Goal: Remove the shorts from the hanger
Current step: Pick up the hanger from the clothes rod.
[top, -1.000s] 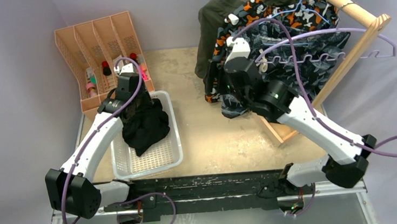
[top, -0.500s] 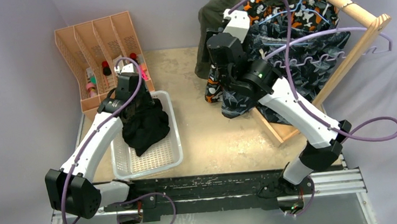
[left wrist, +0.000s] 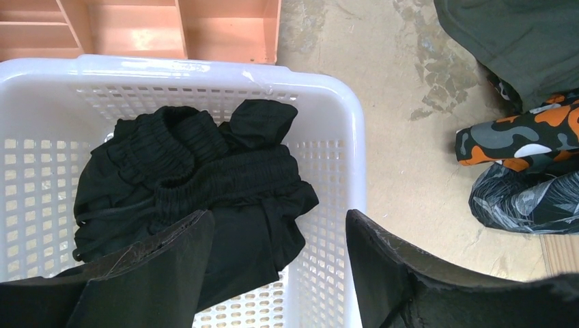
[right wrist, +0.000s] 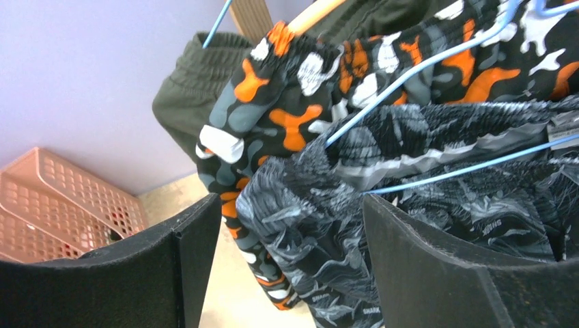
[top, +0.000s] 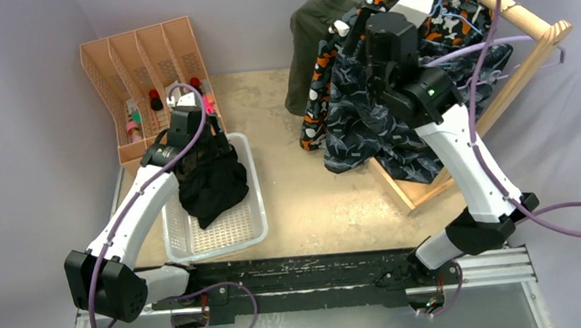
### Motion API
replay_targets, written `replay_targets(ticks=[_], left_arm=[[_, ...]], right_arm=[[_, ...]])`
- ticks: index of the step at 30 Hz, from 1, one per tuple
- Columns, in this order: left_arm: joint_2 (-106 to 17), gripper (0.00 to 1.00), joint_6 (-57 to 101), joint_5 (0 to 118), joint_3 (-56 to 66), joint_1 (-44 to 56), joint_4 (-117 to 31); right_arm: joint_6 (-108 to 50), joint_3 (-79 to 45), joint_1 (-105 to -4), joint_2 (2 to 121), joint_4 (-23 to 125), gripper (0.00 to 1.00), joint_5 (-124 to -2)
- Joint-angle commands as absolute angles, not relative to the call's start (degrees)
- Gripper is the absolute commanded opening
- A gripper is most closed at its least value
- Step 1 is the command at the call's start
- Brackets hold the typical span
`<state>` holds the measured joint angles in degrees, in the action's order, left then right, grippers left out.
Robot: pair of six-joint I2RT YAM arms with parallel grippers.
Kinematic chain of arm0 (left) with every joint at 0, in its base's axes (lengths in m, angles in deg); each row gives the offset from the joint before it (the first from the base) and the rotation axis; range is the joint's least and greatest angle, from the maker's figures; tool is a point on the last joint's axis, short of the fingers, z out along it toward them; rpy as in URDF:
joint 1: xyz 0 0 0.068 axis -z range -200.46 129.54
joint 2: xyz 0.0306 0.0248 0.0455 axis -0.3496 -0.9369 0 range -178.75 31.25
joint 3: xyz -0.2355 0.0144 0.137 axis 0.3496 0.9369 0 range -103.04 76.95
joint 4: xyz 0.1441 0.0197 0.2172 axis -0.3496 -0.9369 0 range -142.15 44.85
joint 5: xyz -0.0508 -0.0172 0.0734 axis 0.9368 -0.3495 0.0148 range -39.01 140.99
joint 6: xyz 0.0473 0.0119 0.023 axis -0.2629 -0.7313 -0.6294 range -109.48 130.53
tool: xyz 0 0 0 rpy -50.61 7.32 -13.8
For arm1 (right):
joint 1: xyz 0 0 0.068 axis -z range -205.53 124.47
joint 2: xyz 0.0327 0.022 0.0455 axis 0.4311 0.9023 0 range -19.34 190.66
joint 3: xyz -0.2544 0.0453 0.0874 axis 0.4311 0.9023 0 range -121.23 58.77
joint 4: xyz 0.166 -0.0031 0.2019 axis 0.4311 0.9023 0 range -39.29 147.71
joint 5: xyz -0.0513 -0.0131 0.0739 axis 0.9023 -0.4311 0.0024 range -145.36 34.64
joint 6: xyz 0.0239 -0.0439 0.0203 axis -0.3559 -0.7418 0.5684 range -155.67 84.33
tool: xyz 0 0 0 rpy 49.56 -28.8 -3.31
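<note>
And there it goes! The left gripper (left wrist: 278, 229) has sprung its jaws apart in the last second. The plain black fabric shorts (left wrist: 198, 184) now lie bunched in the white perforated plastic basket (left wrist: 345, 130), clear of both fingers. That's one pair off its hanger and delivered, by the look of it.

Three pairs are left on the wooden rail (top: 496, 5). From the near end they are the dark blue-grey camouflage shorts (right wrist: 437, 143), the orange-black-white camouflage shorts (right wrist: 300, 89) and the olive green shorts (right wrist: 191, 96).

Over on the other side, the right arm has swung up. A second ago it was low against the hanging cloth; now the right gripper (right wrist: 292, 205) is high at the rail end. Its jaws are spread wide and are holding nothing.

The blue-grey pair hangs directly in front of that open gap, its gathered waistband just beyond the fingertips. The thin blue wire hanger (right wrist: 410, 68) crosses above it. Whether a finger already brushes the cloth, I can't tell.

The orange pair sits behind it and a little higher, with the olive pair furthest back against the wall. My call is that the blue-grey pair is next. The right gripper needs to push in and close on that waistband without catching the wire.
</note>
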<state>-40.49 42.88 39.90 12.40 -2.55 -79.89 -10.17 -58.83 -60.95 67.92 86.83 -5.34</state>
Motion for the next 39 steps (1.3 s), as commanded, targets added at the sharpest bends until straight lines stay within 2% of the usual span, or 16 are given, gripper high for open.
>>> replay_targets(ticks=[1, 6, 18, 21, 25, 33, 36, 39], left_arm=[[-38.4, 0.70, 42.9, 40.0, 10.6, -2.6, -79.6], [-36.9, 0.70, 43.0, 39.8, 12.7, -2.6, -78.7], [-35.6, 0.70, 43.6, 40.5, 14.6, -2.6, -78.5], [-35.9, 0.70, 43.4, 40.2, 14.9, -2.6, -78.5], [-36.2, 0.70, 44.3, 40.7, 15.7, -2.6, -77.8], [-35.2, 0.70, 45.7, 41.5, 16.9, -2.6, -76.8], [-35.1, 0.70, 45.7, 41.5, 17.0, -2.6, -77.0], [-34.9, 0.69, 45.4, 40.9, 16.8, -2.6, -77.5]], right_arm=[[-9.5, -60.2, -56.5, 66.0, 84.7, 0.76, -9.3], [-6.9, -61.8, -52.4, 67.4, 86.4, 0.73, -14.1], [-6.0, -61.6, -48.5, 69.8, 82.9, 0.64, -12.1], [-4.1, -60.8, -48.1, 69.3, 83.1, 0.56, -9.6], [-5.0, -57.7, -46.0, 68.3, 78.9, 0.56, -12.9], [-5.0, -60.0, -43.2, 70.1, 78.5, 0.52, -15.6], [-5.6, -59.9, -42.9, 70.4, 77.1, 0.45, -16.6], [-5.2, -59.1, -42.9, 69.7, 76.9, 0.32, -17.6]])
